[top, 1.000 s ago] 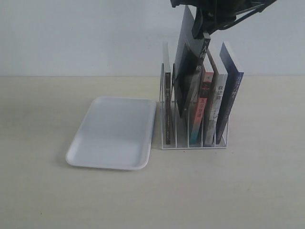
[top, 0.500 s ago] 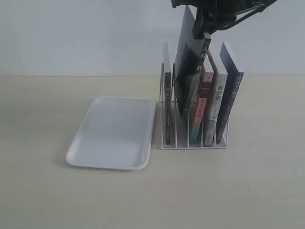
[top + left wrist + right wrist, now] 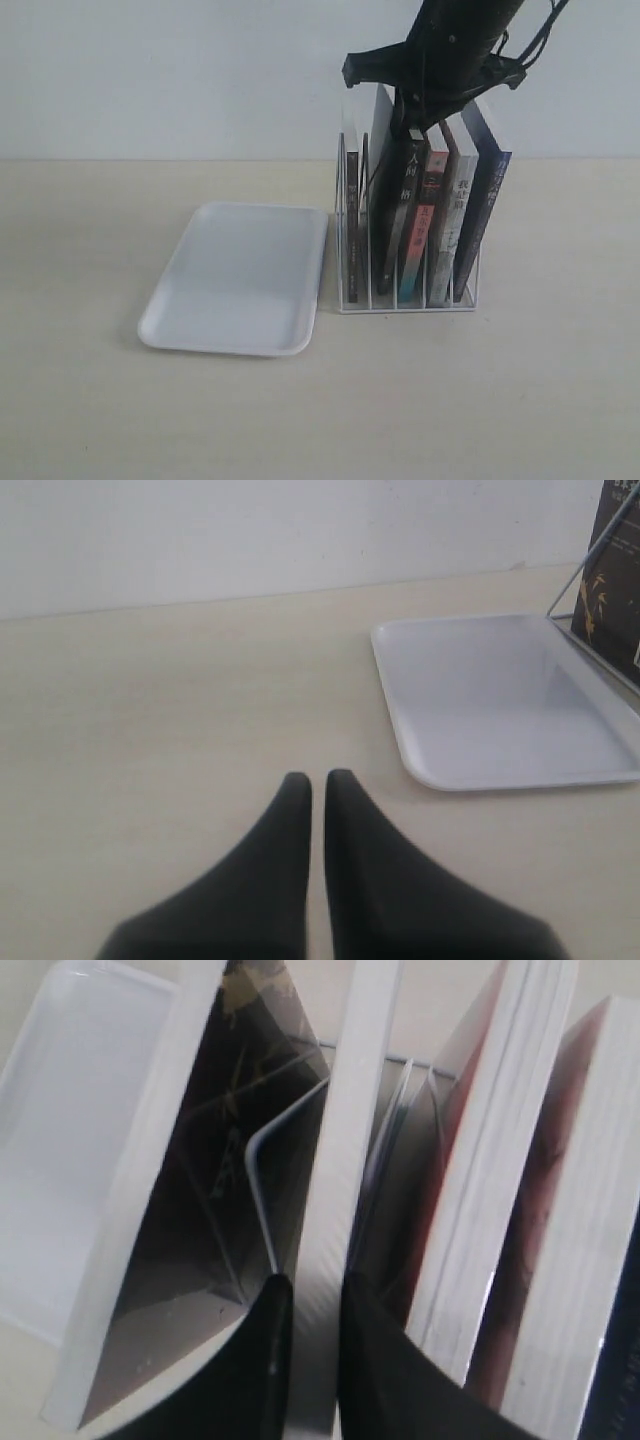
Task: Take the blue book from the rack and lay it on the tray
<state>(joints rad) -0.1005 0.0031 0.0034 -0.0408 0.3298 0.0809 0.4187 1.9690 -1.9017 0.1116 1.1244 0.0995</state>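
Exterior view: right gripper comes down from above onto the rack, on top of the black-spined book. Its own wrist view adds the grip: fingers sit on both sides of that book's white page edge, clamped on it, with a rack wire divider just beside. The blue book is upright in the end slot, on the gripper's far side from the tray, with a red-spined book and a white-spined book between them. The gripper isn't touching it. The left gripper shows only in its own view: fingertips together with a thin slit between them, holding nothing, low over the table, tray ahead and to one side, rack corner beyond it. Surface is a pale wood-tone table against a plain white wall. The spines carry Chinese characters, white on black, too small to read reliably.
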